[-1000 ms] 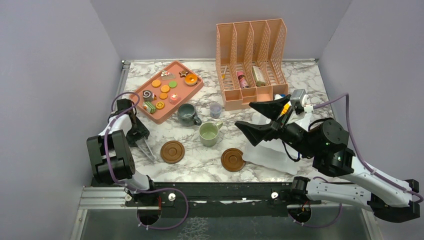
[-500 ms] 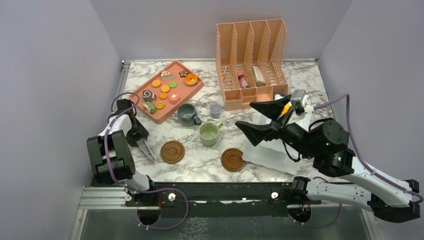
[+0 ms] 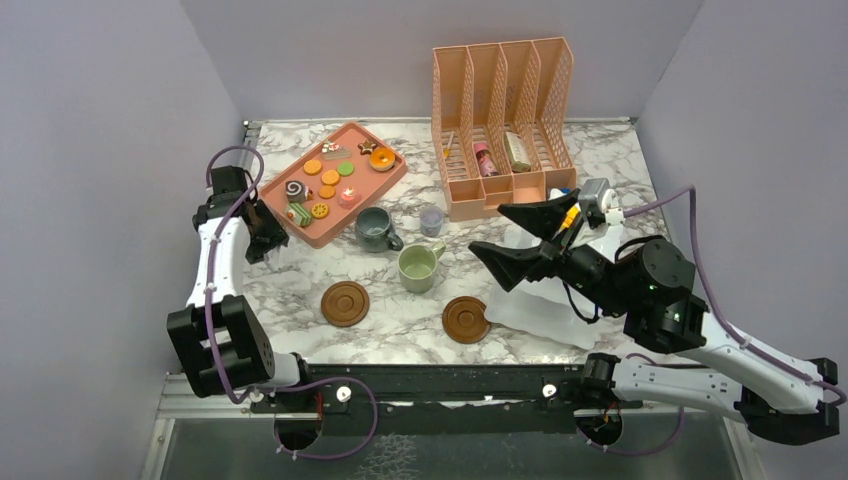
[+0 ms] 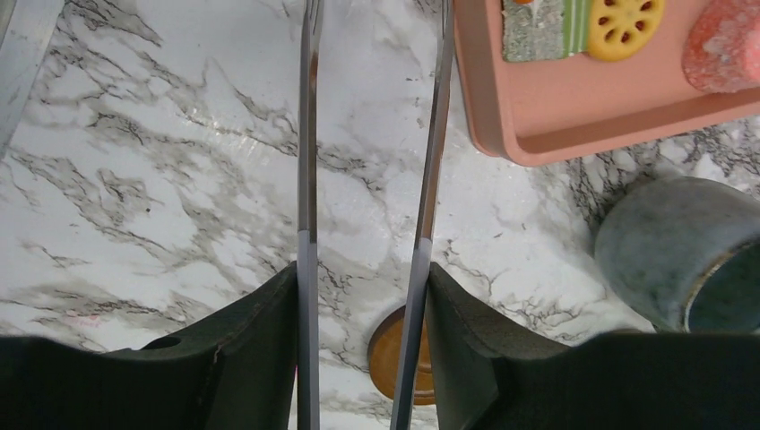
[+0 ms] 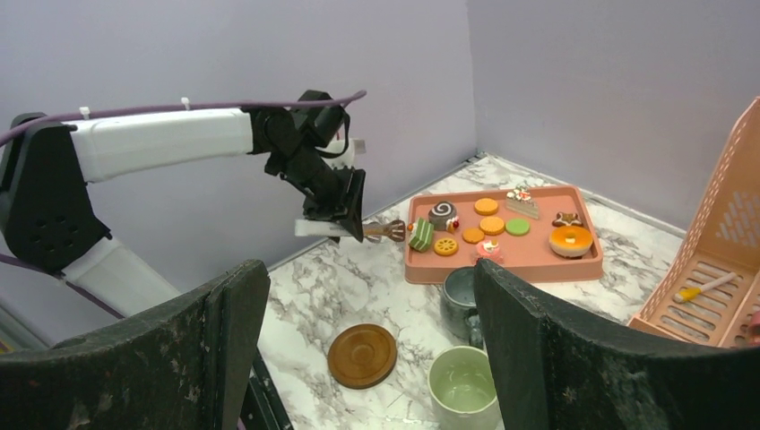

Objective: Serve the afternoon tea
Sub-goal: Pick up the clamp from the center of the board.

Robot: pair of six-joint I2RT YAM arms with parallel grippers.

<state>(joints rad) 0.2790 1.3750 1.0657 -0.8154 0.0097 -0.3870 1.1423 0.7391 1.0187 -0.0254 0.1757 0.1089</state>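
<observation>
The left gripper (image 3: 258,228) is clenched on thin metal tongs (image 4: 307,179), whose blades lie about level above the marble just left of the tray (image 4: 574,125) holding the cookies (image 3: 330,177). The blue mug (image 4: 668,242) stands to its right, and one coaster (image 4: 394,358) is nearer the bases. The right gripper (image 3: 522,240) hangs spread wide and empty, with the green mug (image 3: 417,266) to its left and the other coaster (image 3: 465,319) left and nearer.

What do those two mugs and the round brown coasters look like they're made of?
Grey-blue mug: likely glazed ceramic, going by its mottled, slightly glossy surface. Pale green mug: probably ceramic too, with a smooth, even glaze. Coasters: they look like wood, brown with concentric turned rings, though moulded plastic is possible.
</observation>
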